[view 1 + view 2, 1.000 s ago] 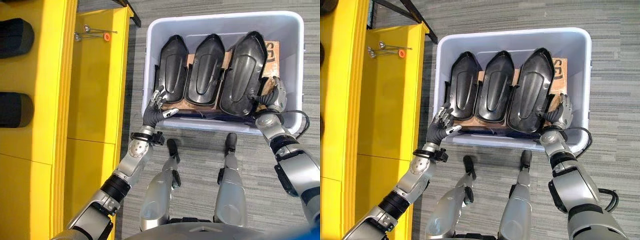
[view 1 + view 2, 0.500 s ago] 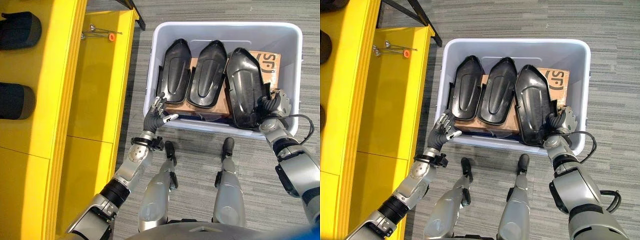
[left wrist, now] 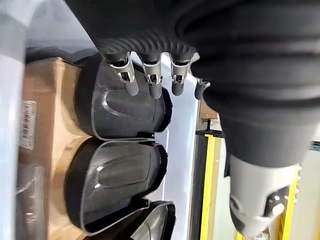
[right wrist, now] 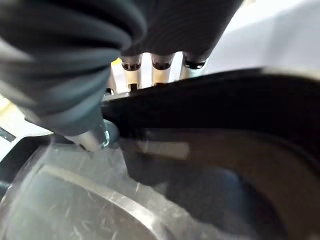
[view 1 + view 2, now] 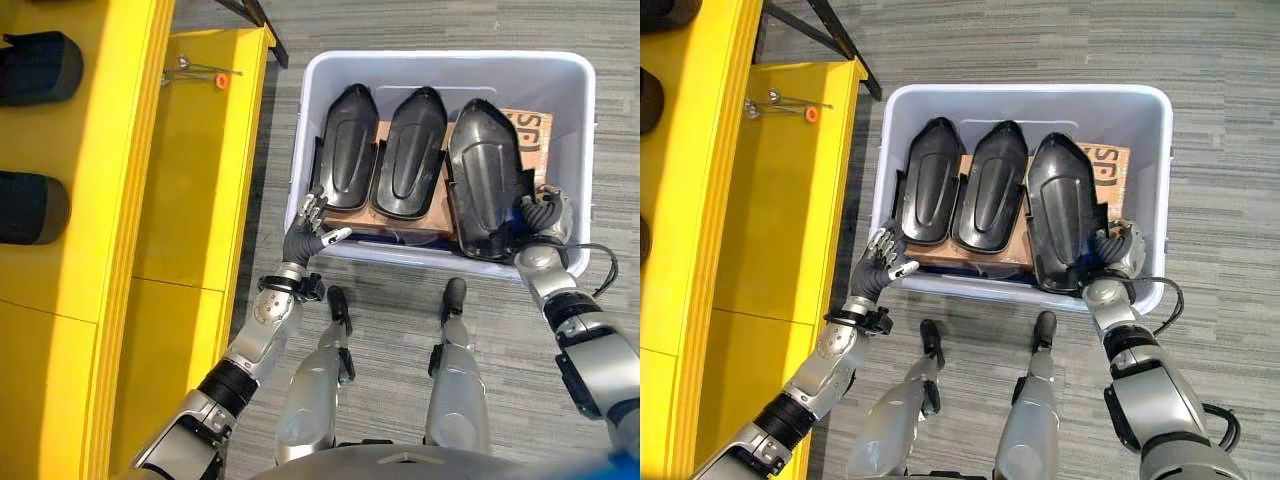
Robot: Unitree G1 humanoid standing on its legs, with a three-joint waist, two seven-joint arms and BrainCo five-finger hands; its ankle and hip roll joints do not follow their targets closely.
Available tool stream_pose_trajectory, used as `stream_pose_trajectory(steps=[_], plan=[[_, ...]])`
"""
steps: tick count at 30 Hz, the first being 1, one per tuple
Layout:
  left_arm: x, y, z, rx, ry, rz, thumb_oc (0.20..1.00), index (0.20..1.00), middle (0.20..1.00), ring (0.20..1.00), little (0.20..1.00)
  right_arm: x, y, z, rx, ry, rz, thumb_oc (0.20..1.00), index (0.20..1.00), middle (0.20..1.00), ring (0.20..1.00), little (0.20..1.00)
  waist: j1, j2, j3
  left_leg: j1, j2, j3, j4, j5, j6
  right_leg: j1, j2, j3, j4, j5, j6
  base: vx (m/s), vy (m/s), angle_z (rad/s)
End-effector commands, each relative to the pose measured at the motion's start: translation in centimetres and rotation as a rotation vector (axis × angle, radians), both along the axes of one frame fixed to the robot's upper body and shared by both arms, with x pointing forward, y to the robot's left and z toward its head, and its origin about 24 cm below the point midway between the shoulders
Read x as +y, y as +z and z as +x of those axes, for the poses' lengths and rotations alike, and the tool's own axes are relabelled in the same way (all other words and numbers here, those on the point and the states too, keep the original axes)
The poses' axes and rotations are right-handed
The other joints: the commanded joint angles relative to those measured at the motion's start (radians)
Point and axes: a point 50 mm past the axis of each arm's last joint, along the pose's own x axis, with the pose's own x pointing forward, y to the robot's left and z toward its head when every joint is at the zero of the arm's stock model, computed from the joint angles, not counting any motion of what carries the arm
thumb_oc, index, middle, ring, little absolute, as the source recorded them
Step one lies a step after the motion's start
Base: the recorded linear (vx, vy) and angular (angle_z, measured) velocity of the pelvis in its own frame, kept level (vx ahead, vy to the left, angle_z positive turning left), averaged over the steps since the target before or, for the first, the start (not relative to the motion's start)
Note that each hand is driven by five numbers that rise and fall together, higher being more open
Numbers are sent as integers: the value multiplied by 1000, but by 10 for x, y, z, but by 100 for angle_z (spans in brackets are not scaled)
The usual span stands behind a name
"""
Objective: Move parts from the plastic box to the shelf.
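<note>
A grey striped carpet floor (image 5: 400, 20) carries a pale plastic box (image 5: 440, 62), with a yellow shelf (image 5: 195, 150) standing just beside the box.

Inside the box three black moulded parts lie side by side, propped on a brown cardboard carton (image 5: 530, 125) so that their near ends sit within reach. The part farthest from the shelf (image 5: 485, 175) is tipped away from its neighbours, one edge raised, because the right hand (image 5: 540, 215) has closed on its near corner; in the right wrist view fingers pass behind the black rim and the thumb presses its front, a pinch on the part's edge. The middle part (image 5: 408, 150) and the part nearest the shelf (image 5: 345, 145) rest flat and untouched.

The left hand (image 5: 310, 225) hovers at the box's near wall by the shelf-side part, fingers relaxed and spread, holding nothing. It seems to be waiting there while the right hand works.

On the shelf, beside the box, lie small metal pins with an orange cap (image 5: 217, 77), and dark parts (image 5: 30, 205) sit on the shelf's far side.
</note>
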Motion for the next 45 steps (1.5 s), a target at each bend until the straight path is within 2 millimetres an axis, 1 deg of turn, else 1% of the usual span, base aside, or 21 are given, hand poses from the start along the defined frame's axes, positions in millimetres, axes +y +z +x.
stream_pose_trajectory(steps=[1, 2, 4, 6, 7, 11, 12, 16, 19, 20, 26, 27, 30, 33, 35, 37, 38, 40, 41, 43, 45], plan=[[17, 22, 5, -113, 56, 21, 1000, 1000, 1000, 1000, 1000, 42, 15, 10, -144, 165, 40, 200, 200, 200, 200, 200, 19, -47, 67, -2, 72, -16, 141, -106, -85, 16, -80, 62, 144, -66, 55, -18, -34, -6], [24, 21, 3, -110, 89, 24, 1000, 1000, 1000, 1000, 1000, 58, 50, 2, -366, 247, 107, 200, 200, 200, 200, 200, 0, -60, 60, 9, 79, -17, 140, -106, -87, 19, -74, 68, 146, -68, 53, -10, -30, -16], [24, 18, 1, -98, 86, 25, 1000, 1000, 1000, 1000, 1000, 59, 52, -3, -398, 253, 123, 200, 200, 200, 200, 200, -3, -61, 54, 16, 82, -17, 138, -106, -87, 27, -72, 68, 146, -71, 52, -7, -37, -22], [29, 13, -3, -80, 87, 44, 1000, 1000, 1000, 1000, 1000, 68, 61, -17, -499, 308, 196, 200, 200, 200, 200, 200, -12, -68, 35, 43, 89, -19, 125, -101, -89, 49, -68, 68, 138, -76, 51, 2, -40, -6], [29, 12, -4, -80, 87, 44, 1000, 1000, 1000, 1000, 1000, 68, 61, -18, -498, 307, 196, 200, 200, 200, 200, 200, -12, -68, 34, 44, 89, -19, 124, -101, -89, 50, -68, 68, 138, -76, 51, 0, 0, 0], [34, 3, -11, -44, 73, 63, 1000, 1000, 1000, 1000, 1000, 79, 68, -31, -564, 391, 253, 200, 200, 200, 200, 200, -19, -72, -1, 86, 95, -15, 93, -86, -91, 75, -62, 72, 121, -72, 50, 3, -2, -1], [36, -2, -14, -26, 64, 69, 1000, 1000, 1000, 1000, 1000, 84, 74, -37, -599, 436, 268, 200, 200, 200, 200, 200, -21, -75, -21, 106, 100, -10, 78, -79, -93, 87, -58, 73, 111, -69, 51, 21, -6, -8], [39, -7, -19, -6, 47, 77, 1000, 1000, 1000, 1000, 1000, 88, 79, -45, -625, 499, 268, 200, 200, 200, 200, 200, -24, -80, -47, 141, 106, -2, 53, -71, -95, 108, -51, 76, 96, -65, 53, 22, -5, -8], [44, -12, -24, 15, 48, 91, 1000, 1000, 1000, 1000, 1000, 88, 76, -54, -617, 549, 298, 200, 200, 200, 200, 200, -30, -86, -73, 176, 115, 5, 34, -62, -100, 131, -45, 76, 89, -66, 54, 42, -20, -8], [48, -17, -29, 32, 49, 94, 1000, 1000, 1000, 1000, 1000, 85, 70, -62, -586, 582, 312, 200, 200, 200, 200, 200, -33, -88, -96, 204, 124, 9, 25, -59, -104, 159, -39, 71, 85, -70, 54, 45, -28, -7], [58, -26, -37, 68, 70, 107, 1000, 1000, 1000, 1000, 1000, 78, 54, -75, -504, 616, 312, 200, 200, 200, 200, 200, -40, -89, -137, 261, 143, 15, 11, -53, -111, 208, -26, 61, 89, -92, 53, 49, -37, -1], [62, -29, -40, 83, 80, 110, 1000, 1000, 1000, 1000, 1000, 76, 48, -78, -469, 619, 317, 200, 200, 200, 200, 200, -40, -89, -154, 285, 153, 16, 4, -50, -115, 225, -16, 58, 97, -108, 50, 38, -53, -4], [65, -31, -43, 93, 91, 107, 1000, 1000, 1000, 1000, 1000, 77, 46, -79, -457, 628, 320, 200, 200, 200, 200, 200, -40, -87, -160, 302, 162, 17, 2, -49, -116, 233, -7, 60, 108, -120, 47, 30, -54, -5], [73, -34, -51, 106, 123, 97, 1000, 1000, 1000, 1000, 1000, 80, 44, -81, -439, 673, 341, 200, 200, 200, 200, 200, -33, -86, -174, 335, 187, 17, 10, -52, -116, 235, 23, 80, 167, -164, 37, 7, -101, -10], [78, -38, -57, 126, 149, 73, 1000, 1000, 1000, 1000, 1000, 85, 49, -81, -436, 728, 330, 200, 200, 200, 200, 200, -22, -76, -179, 356, 212, 12, 19, -43, -116, 230, 46, 78, 235, -206, 24, -5, -137, -13], [79, -42, -61, 143, 157, 57, 1000, 1000, 1000, 1000, 1000, 87, 53, -80, -437, 755, 318, 200, 200, 200, 200, 200, -14, -67, -178, 357, 230, 1, 26, -25, -120, 226, 65, 67, 283, -239, 10, -59, -159, 4], [80, -45, -64, 160, 166, 40, 1000, 1000, 1000, 1000, 1000, 91, 55, -76, -436, 781, 318, 200, 200, 200, 200, 200, 3, -57, -170, 344, 248, -24, 31, 13, -124, 220, 85, 54, 313, -262, -9, -134, -208, 14], [80, -51, -68, 183, 171, 24, 1000, 1000, 1000, 1000, 1000, 93, 57, -74, -431, 801, 309, 200, 200, 200, 200, 200, 20, -43, -165, 319, 261, -61, 19, 72, -136, 215, 105, 29, 322, -279, -27, -153, -192, 24], [79, -53, -70, 195, 169, 15, 1000, 1000, 1000, 1000, 1000, 94, 56, -73, -423, 813, 307, 200, 200, 200, 200, 200, 29, -38, -160, 300, 265, -89, -2, 112, -144, 217, 114, 14, 322, -290, -37, -139, -158, 63], [75, -56, -69, 207, 155, 11, 1000, 1000, 1000, 1000, 1000, 92, 54, -73, -411, 805, 305, 200, 200, 200, 200, 200, 42, -29, -156, 253, 267, -123, -34, 194, -158, 219, 116, -28, 320, -295, -56, -133, -132, 80], [73, -60, -69, 227, 148, 3, 1000, 1000, 1000, 1000, 1000, 88, 52, -74, -395, 800, 294, 200, 200, 200, 200, 200, 42, -41, -151, 236, 256, -84, -30, 184, -137, 234, 86, -71, 323, -303, -64, -109, -113, 118]])
